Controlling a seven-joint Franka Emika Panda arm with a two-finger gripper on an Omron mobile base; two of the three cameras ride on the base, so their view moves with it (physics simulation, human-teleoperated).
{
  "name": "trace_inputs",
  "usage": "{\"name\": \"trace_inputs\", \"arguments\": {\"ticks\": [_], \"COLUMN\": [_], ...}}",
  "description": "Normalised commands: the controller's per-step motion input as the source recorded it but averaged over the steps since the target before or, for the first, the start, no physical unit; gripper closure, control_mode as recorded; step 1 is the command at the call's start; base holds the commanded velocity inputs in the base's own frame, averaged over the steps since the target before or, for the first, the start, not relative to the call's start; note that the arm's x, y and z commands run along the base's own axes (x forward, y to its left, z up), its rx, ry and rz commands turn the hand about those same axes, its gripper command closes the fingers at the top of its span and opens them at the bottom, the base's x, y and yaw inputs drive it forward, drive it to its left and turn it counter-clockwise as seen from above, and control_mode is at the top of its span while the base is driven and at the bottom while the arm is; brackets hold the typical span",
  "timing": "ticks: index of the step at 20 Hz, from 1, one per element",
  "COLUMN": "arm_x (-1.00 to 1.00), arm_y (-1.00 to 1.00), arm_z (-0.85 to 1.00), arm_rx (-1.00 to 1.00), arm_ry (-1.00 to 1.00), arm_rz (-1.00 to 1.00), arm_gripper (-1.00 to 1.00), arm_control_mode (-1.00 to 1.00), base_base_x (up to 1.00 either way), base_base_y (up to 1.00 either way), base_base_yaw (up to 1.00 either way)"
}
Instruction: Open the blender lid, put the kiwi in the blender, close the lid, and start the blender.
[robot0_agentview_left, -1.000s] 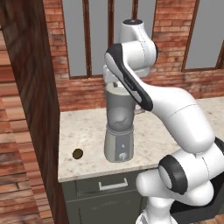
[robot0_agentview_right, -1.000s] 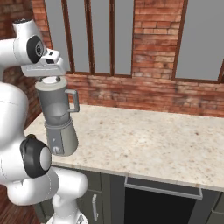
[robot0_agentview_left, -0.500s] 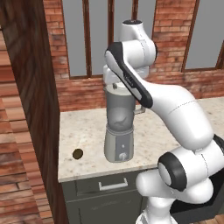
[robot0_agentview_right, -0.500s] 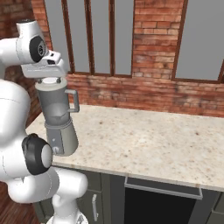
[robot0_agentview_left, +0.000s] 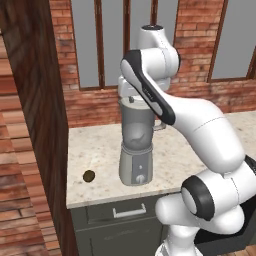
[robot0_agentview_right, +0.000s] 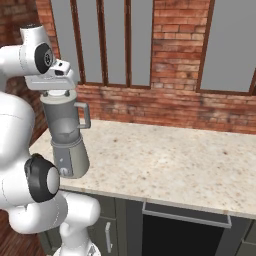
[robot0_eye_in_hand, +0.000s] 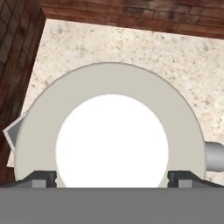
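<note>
The speckled stone surface (robot0_agentview_right: 165, 160) is carrying one blender (robot0_agentview_left: 137, 145), which is standing near the surface's front edge, close to the dark wooden wall panel (robot0_agentview_left: 40, 125), with its side handle turned away from that panel. One blender lid (robot0_eye_in_hand: 109, 127) is sitting flat on the blender's jar rim, its white centre cap facing straight up at the hand camera. The gripper (robot0_eye_in_hand: 112, 177) is hanging directly above the blender, its jaws closed on the lid with one fingertip (robot0_eye_in_hand: 41, 178) at each side of the white cap, and it is clamping the lid. One kiwi (robot0_agentview_left: 89, 176) is lying on the surface beside the blender's base, between the blender and the wall panel, apart from both. The step in hand looks to be taking the lid off. Doing it well probably means keeping the gripper centred over the blender's cap, pinching firmly, then lifting vertically so the blender is not tipping or sliding. The lid is best set down on the surface on the blender's far side from the kiwi, so the fruit is not being covered or knocked.
</note>
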Motion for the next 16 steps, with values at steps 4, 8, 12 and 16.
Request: {"name": "trace_inputs", "arguments": {"ticks": [4,8,12,16], "arm_x": [0.01,0.00,-0.07,-0.40], "arm_y": [0.02,0.01,0.00,-0.33], "arm_z": [0.05,0.76,1.00,0.66], "arm_rx": [0.01,0.00,0.00,0.00], "arm_ry": [0.00,-0.05,-0.24,-0.21], "arm_rz": [0.01,0.00,0.00,0.00], "arm_gripper": [1.00,1.00,1.00,1.00], "arm_control_mode": [-1.00,-1.00,-1.00,-1.00], "base_base_x": [0.00,0.00,0.00,0.00], "base_base_y": [0.00,0.00,0.00,0.00], "base_base_yaw": [0.00,0.00,0.00,0.00]}}
